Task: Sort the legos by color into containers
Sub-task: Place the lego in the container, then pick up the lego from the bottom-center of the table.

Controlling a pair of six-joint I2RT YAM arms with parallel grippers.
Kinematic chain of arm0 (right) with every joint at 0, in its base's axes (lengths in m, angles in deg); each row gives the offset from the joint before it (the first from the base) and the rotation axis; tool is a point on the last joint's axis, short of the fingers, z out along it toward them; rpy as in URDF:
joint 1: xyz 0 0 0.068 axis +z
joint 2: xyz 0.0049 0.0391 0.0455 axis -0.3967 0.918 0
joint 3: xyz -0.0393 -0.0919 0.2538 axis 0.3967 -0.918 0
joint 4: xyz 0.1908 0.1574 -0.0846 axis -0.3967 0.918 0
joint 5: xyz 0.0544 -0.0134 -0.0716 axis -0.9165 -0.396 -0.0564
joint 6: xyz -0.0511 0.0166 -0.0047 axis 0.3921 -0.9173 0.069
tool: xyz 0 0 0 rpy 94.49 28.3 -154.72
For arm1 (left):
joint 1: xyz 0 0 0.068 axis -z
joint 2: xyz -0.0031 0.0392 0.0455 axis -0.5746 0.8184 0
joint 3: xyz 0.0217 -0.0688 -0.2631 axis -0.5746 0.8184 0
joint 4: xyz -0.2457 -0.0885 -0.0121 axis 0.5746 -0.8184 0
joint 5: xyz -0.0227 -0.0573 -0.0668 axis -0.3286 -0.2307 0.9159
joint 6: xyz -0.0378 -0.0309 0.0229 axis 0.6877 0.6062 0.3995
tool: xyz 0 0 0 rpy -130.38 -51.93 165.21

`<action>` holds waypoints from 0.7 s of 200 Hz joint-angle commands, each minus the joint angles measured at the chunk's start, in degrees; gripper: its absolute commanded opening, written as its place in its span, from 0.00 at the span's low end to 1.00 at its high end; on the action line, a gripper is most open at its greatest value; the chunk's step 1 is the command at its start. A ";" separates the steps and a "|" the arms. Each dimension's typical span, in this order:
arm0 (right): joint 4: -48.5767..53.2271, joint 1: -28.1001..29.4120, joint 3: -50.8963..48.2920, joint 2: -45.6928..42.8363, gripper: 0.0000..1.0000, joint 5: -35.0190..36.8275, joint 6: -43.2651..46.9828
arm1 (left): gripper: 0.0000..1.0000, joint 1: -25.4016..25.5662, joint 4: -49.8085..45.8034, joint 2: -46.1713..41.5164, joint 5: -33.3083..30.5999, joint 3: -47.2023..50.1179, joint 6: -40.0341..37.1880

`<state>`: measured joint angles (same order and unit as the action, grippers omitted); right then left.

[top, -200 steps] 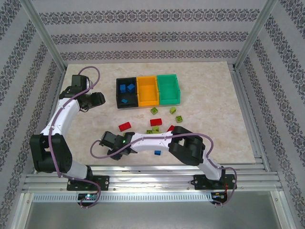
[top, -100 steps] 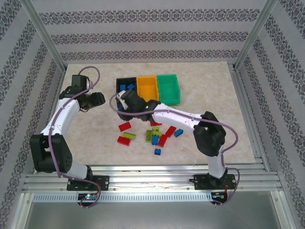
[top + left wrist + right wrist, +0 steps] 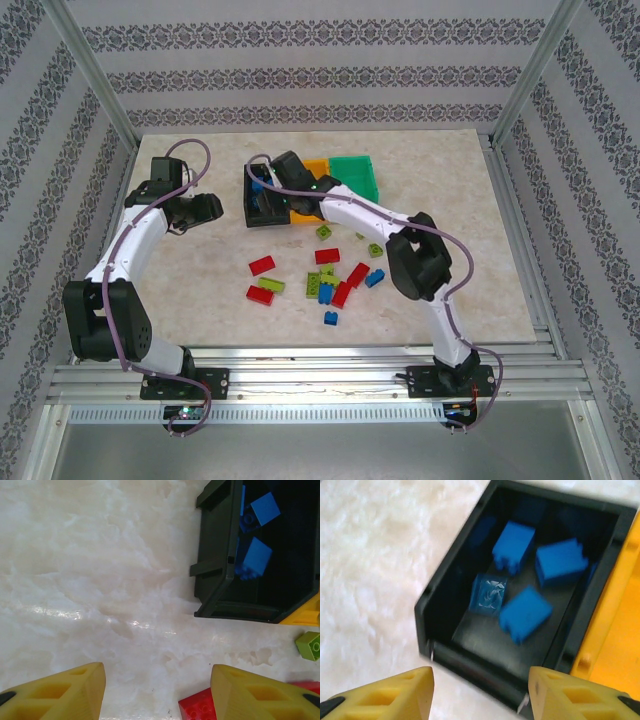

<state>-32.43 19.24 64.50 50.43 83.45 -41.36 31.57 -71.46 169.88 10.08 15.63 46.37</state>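
Nearest, along the table's front: aluminium rails [image 3: 320,362], with both arm bases bolted on side by side. Beyond them, a pale marble-patterned tabletop [image 3: 480,270], glossy, with soft glare in the left wrist view.

Scattered across its near middle, the loose legos [image 3: 343,294]: one blue closest to the rails, then reds, limes and two more blues in a loose cluster, all on bare surface, apart from the bins. A little farther, three lime ones just short of the bins.

Left of the scatter, the left gripper [image 3: 205,208], over bare table a little way left of the black bin [image 3: 262,221]. In the left wrist view, its yellow fingers [image 3: 65,695] spread wide with nothing between, a red brick [image 3: 197,707] just beside the right-hand one.

Farther back, three bins in a row, side against side: black, then the orange-yellow bin [image 3: 303,213], then the green bin [image 3: 360,180]. Above the black one, the right gripper [image 3: 268,185], its arm stretched across the scatter and hiding part of the black and orange-yellow bins. In the right wrist view, fingers [image 3: 385,695] wide apart and empty, looking down on several blue bricks [image 3: 525,612] on the black floor.

Behind and to both sides, white wallpaper [image 3: 320,80] with grey ornamental bands, framed by slanting aluminium uprights [image 3: 92,85].
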 commanded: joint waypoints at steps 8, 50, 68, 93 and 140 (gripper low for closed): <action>-3.43 2.06 -13.18 -11.24 0.54 -1.14 -0.51 | 0.58 -0.49 1.34 0.10 2.80 -0.37 -0.11; -5.21 3.00 -33.35 -23.37 0.54 -1.03 -2.44 | 0.58 -0.53 1.62 0.70 4.64 -0.43 0.03; -3.97 3.10 -39.00 -26.41 0.54 -1.33 -3.60 | 0.58 -0.45 1.45 1.24 5.19 -0.37 0.09; -1.82 3.87 -44.43 -29.84 0.54 -0.65 -3.97 | 0.58 -0.48 1.59 2.05 6.26 -0.60 0.11; -0.01 6.99 -52.05 -35.91 0.51 -1.26 -7.80 | 0.58 -0.49 0.84 2.31 5.16 -0.86 -0.33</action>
<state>-33.72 24.01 15.15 18.39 82.71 -46.11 31.57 -71.28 172.02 14.98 15.63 46.37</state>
